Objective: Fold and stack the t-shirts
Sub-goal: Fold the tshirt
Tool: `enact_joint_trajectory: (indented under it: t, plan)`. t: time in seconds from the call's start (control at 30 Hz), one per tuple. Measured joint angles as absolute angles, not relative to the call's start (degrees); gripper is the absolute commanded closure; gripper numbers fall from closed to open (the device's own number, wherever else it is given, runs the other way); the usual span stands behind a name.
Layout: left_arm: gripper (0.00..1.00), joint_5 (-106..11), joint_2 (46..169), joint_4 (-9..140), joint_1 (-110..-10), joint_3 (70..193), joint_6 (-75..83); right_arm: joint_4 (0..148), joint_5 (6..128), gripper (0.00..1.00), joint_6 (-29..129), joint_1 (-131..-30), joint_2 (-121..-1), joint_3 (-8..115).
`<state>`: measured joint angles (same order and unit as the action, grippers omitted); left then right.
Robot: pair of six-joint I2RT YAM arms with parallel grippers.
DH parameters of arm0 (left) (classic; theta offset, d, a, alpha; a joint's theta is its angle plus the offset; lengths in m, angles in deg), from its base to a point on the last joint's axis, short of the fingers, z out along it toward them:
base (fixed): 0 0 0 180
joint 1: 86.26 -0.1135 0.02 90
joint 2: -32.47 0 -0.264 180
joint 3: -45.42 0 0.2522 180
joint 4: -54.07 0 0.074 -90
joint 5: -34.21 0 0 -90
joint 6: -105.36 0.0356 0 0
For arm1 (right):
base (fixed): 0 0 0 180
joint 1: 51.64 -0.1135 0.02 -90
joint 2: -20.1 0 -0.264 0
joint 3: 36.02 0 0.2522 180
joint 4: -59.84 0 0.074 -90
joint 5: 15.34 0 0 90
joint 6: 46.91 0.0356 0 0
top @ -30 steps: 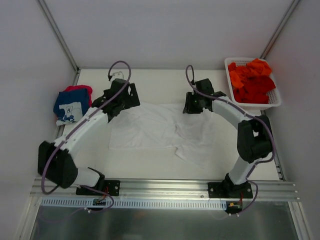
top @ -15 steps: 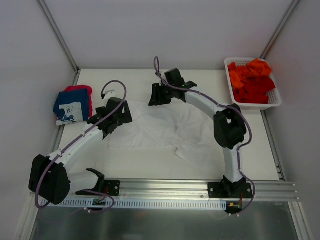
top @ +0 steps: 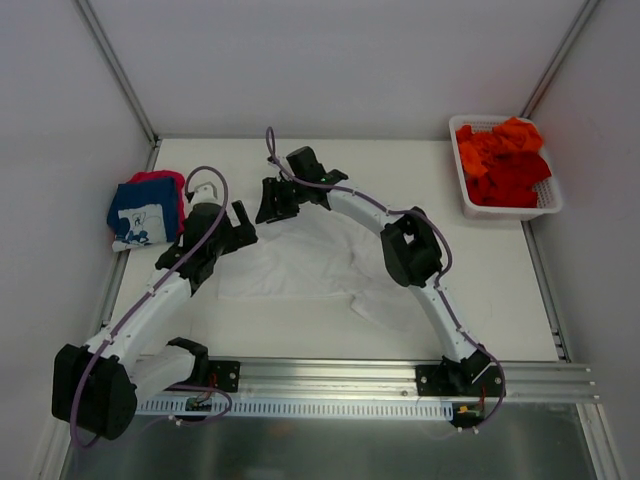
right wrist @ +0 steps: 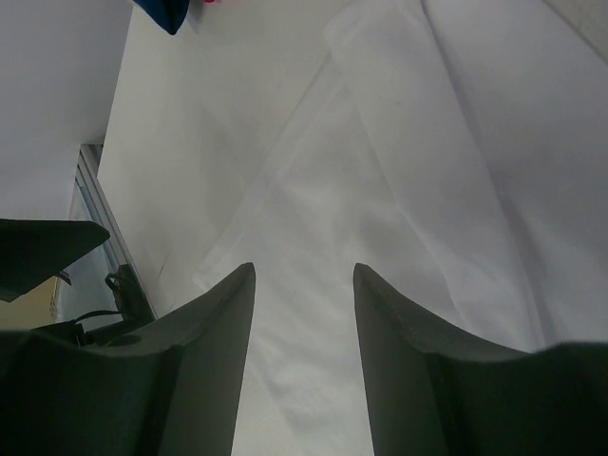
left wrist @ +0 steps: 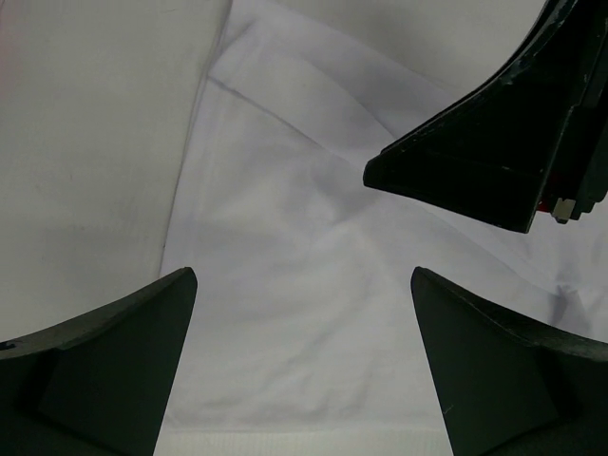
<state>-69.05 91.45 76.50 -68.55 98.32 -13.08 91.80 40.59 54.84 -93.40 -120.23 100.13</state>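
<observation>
A plain white t-shirt point(top: 320, 262) lies spread flat mid-table, with a loose flap at its near right. My left gripper point(top: 238, 218) hovers open over the shirt's left edge; the left wrist view shows white cloth point(left wrist: 304, 313) under wide jaws point(left wrist: 302, 275) with nothing between them. My right gripper point(top: 268, 203) reaches across to the shirt's far left corner, just beside the left one, and its jaws point(right wrist: 304, 268) stand open and empty over the cloth point(right wrist: 418, 171). A folded navy t-shirt point(top: 138, 215) rests on a pink-red one point(top: 158, 178) at the far left.
A white lattice basket point(top: 505, 212) at the far right holds crumpled orange and red t-shirts point(top: 503, 160). The right arm stretches in a long arc over the shirt's right half. Metal frame rails run along the table's sides and near edge.
The right arm swept from the shirt's right side across to its far left corner. The left arm drew back toward the left. Both grippers opened wider.
</observation>
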Motion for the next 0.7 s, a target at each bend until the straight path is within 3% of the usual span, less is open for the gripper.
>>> enact_joint_trajectory:
  t: [0.7]
  plan:
    - [0.02,-65.79,87.45,74.99,-68.90,95.72,-12.45,100.74,54.97,0.47,49.61,-92.42,-126.81,109.18]
